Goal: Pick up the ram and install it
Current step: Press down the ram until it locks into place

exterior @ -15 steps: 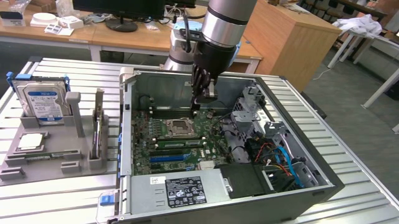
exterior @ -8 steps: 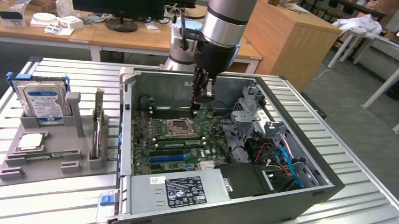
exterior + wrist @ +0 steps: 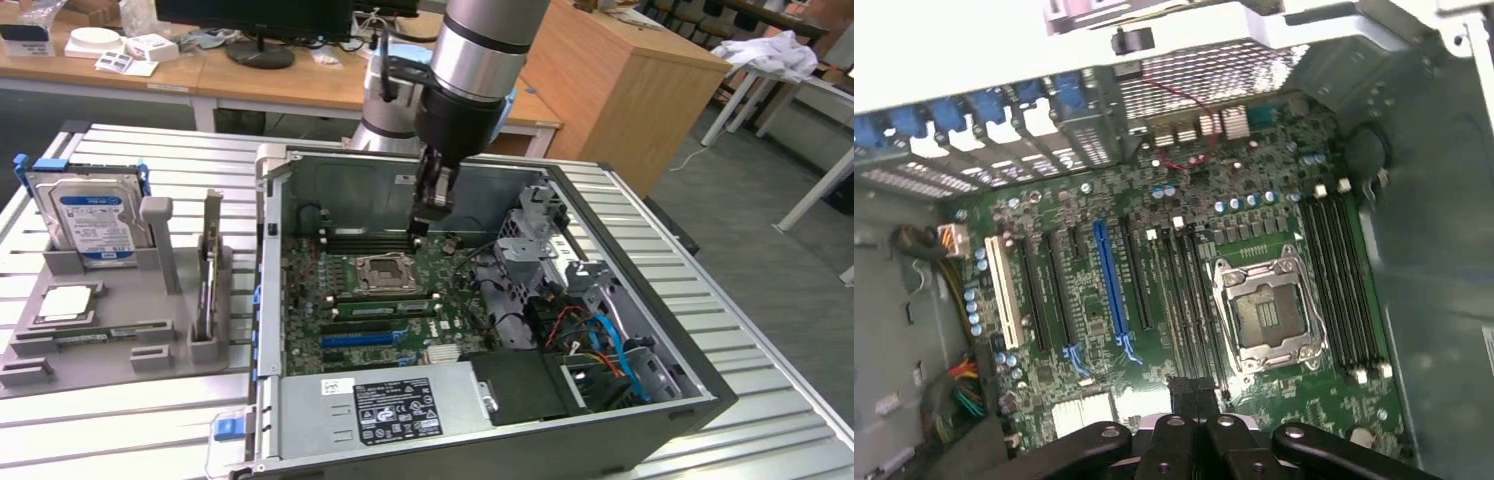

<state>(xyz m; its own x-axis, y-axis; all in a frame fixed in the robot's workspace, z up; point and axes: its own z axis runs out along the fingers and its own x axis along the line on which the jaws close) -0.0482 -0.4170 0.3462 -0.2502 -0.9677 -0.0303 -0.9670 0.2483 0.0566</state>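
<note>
Claw (image 3: 424,218) clenched inside the computer case (image 3: 694,385), above the motherboard (image 3: 1104,300).
What looked like the memory stick (image 3: 94,335) was seen low in the grey holder (image 3: 80,365), lower left of the exterior frame; nothing could be made out between the fingers. It was judged light, stiff and fragile, best gripped by its long edges.

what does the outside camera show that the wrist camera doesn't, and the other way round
Exterior view alone: the hard drive standing in the gray holder beside the computer case, the power supply, and the robot arm. Wrist view alone: the white expansion slot. Both share the motherboard, its CPU socket, and the shut gripper above the memory slots.
</note>
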